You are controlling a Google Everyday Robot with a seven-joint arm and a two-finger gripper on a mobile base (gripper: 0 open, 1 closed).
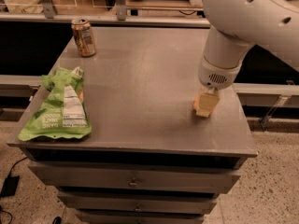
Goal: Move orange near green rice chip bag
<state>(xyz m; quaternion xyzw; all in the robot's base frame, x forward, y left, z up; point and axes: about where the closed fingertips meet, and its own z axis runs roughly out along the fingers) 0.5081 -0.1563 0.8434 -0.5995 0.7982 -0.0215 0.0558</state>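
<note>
The orange [196,106] sits on the grey cabinet top [149,78] near its right edge, and only a sliver of it shows. My gripper [205,105] hangs straight down from the white arm, is lowered over the orange and covers most of it, with its tip at the surface. The green rice chip bag [58,106] lies flat at the front left corner of the top, white label panel up, far to the left of the orange and gripper.
A tan-and-brown soda can [84,36] stands upright at the back left corner. The cabinet top's right edge [247,125] is close to the gripper. Drawers are below the front edge. A rail and dark gap run behind the cabinet.
</note>
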